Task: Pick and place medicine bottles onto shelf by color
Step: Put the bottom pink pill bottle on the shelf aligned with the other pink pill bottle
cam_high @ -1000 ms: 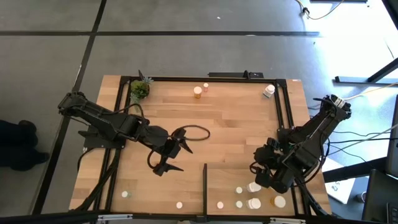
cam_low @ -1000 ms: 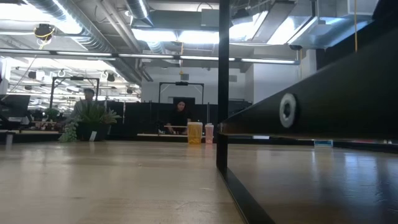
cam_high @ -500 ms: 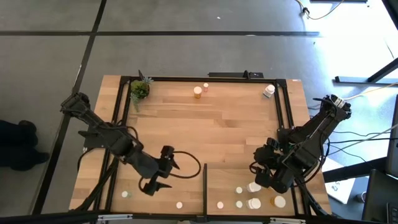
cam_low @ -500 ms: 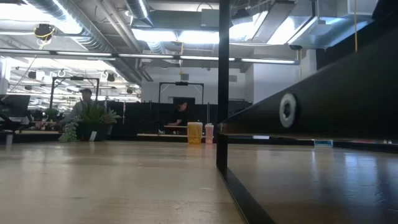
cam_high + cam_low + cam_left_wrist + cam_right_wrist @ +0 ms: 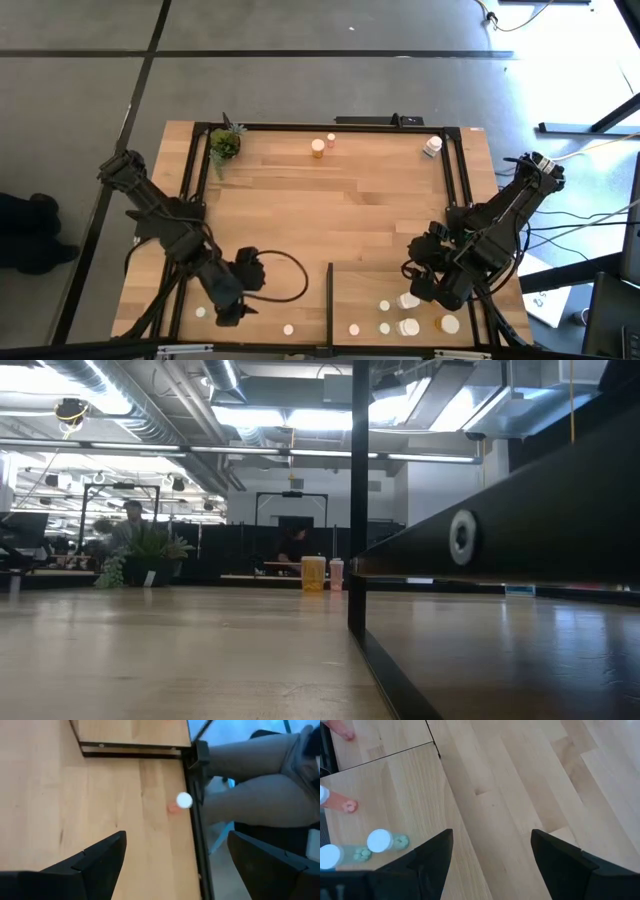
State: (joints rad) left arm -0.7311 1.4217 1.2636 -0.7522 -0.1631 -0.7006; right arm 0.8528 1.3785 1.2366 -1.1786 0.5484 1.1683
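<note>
We see the wooden tabletop (image 5: 340, 200) filling the high view, with the shelf (image 5: 400, 290) as the light panel at its near right corner, edged by a thin black strip (image 5: 329, 295). The left arm reaches down to the near left corner of the table, and the right arm waits over the shelf by the right edge.

The left gripper (image 5: 232, 312) hangs with its fingers spread wide and nothing between them. In its wrist view a white-capped bottle with a reddish body (image 5: 183, 800) stands ahead of the fingers, just beside the black table frame (image 5: 197, 810). The right gripper (image 5: 432, 285) is parted too and carries nothing.

Several medicine bottles (image 5: 408, 326) already stand on the shelf near its front edge. Two small white-capped bottles flank the left gripper on the open table, one (image 5: 201, 312) to its left and one (image 5: 288, 328) to its right. An orange bottle (image 5: 318, 148) and a smaller one beside it wait at the far edge, and a white bottle (image 5: 432, 146) lies in the far right corner.

We judge the step in hand to be a reach for the small bottle by the frame. To do it well we would centre the cap between the fingers, come down straight, stay off the frame, and close gently so the bottle does not tip
</note>
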